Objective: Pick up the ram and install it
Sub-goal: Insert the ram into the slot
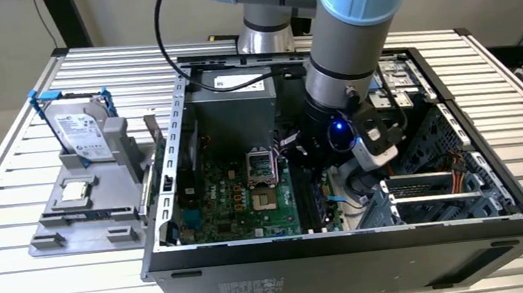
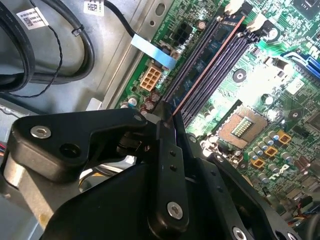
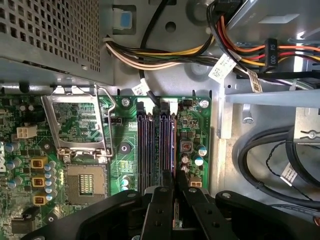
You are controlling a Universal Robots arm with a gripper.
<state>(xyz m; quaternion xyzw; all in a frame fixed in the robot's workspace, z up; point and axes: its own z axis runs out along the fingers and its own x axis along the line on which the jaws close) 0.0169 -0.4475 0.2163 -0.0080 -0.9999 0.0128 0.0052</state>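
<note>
My gripper [image 1: 332, 176] is lowered inside the open computer case [image 1: 348, 242], over the memory slots [image 3: 150, 145] of the green motherboard [image 1: 238, 199]. In the second wrist view its black fingers [image 2: 165, 150] are shut on the ram [image 2: 207, 62], a long thin blue-green stick seen edge-on with a reddish top edge. The ram lies along the slots, reaching toward the pale clips at their far end. In the first wrist view the gripper [image 3: 175, 177] sits at the near end of the outermost slot. I cannot tell how deep the ram sits.
The open processor socket [image 3: 87, 180] lies beside the slots. Bundled coloured cables [image 3: 165, 52] and black cables [image 3: 270, 155] run close by. Outside the case, on the exterior view's left, a grey tray [image 1: 54, 238] holds a silver hard drive [image 1: 78, 132] and a small square chip [image 1: 76, 192].
</note>
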